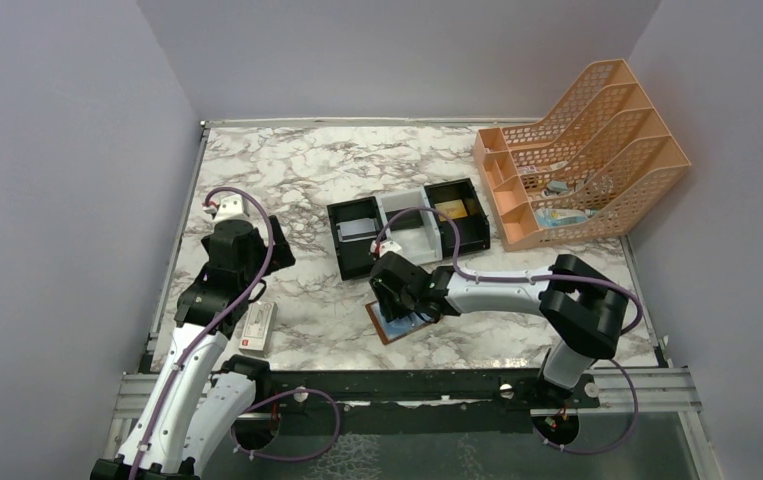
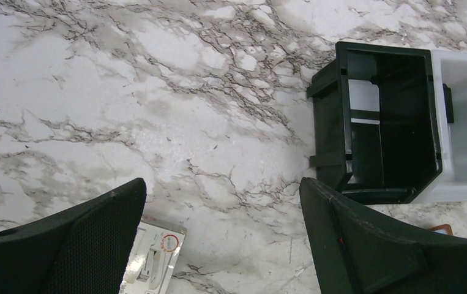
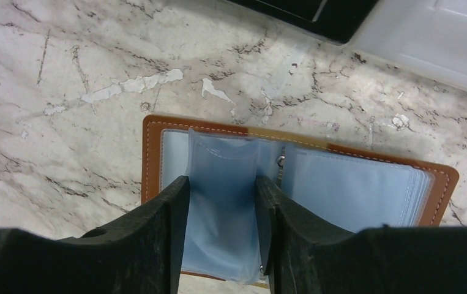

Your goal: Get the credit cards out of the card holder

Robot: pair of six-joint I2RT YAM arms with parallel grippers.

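Right wrist: your right gripper (image 3: 221,184) straddles a pale blue sleeve (image 3: 218,153) of the card holder (image 3: 353,187), which lies open on the marble table (image 3: 65,92) near the tray (image 1: 340,245); whether it's clamped, you cannot tell | left gripper (image 2: 221,184) released, fingers spread wide | white box (image 2: 157,257): red mark, print unreadable

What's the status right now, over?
Left fingers open, holding nothing. Right fingers astride a blue sleeve of the open wallet. Tray behind, not blocking.
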